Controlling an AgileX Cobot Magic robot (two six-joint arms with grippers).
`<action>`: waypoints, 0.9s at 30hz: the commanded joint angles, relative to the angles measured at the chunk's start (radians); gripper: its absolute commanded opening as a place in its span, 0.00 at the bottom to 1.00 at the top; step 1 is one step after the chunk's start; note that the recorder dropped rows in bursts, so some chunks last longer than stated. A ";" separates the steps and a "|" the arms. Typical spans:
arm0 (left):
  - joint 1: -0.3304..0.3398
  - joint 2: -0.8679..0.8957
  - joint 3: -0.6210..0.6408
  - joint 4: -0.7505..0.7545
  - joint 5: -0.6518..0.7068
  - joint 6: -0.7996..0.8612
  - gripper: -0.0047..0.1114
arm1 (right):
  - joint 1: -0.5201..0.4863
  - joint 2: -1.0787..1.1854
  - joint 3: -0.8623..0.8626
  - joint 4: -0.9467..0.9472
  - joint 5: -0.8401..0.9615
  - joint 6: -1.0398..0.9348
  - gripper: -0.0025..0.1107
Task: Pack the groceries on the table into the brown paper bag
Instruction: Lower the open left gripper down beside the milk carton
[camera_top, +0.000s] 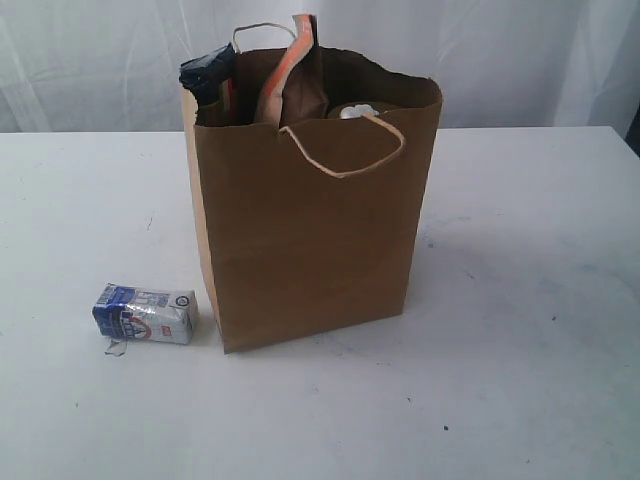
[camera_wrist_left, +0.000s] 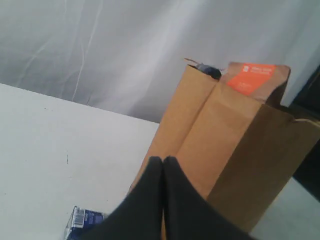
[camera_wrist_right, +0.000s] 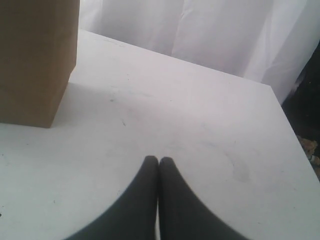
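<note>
The small blue-white carton (camera_top: 146, 314) lies lengthwise left-to-right just left of the brown paper bag (camera_top: 310, 240) — nearer the left end effector (camera_wrist_left: 163, 162), its fingers together like those of the right end effector (camera_wrist_right: 158, 161).

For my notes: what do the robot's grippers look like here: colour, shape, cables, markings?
Only the finger ends show, in the wrist views. The left gripper and the right gripper look alike: two plain matte black fingers each, broad at the base, curving to narrow rounded tips. No cables or markings are visible. The arms are outside the exterior view.
</note>
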 joint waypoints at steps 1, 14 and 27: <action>0.002 0.019 -0.190 0.096 0.361 -0.011 0.04 | -0.006 -0.007 0.006 -0.003 -0.006 0.004 0.02; 0.002 0.260 -0.437 0.105 0.734 0.126 0.57 | -0.006 -0.007 0.006 -0.003 -0.006 0.014 0.02; 0.002 0.555 -0.437 0.110 0.582 0.380 0.61 | -0.006 -0.007 0.006 -0.003 -0.006 0.016 0.02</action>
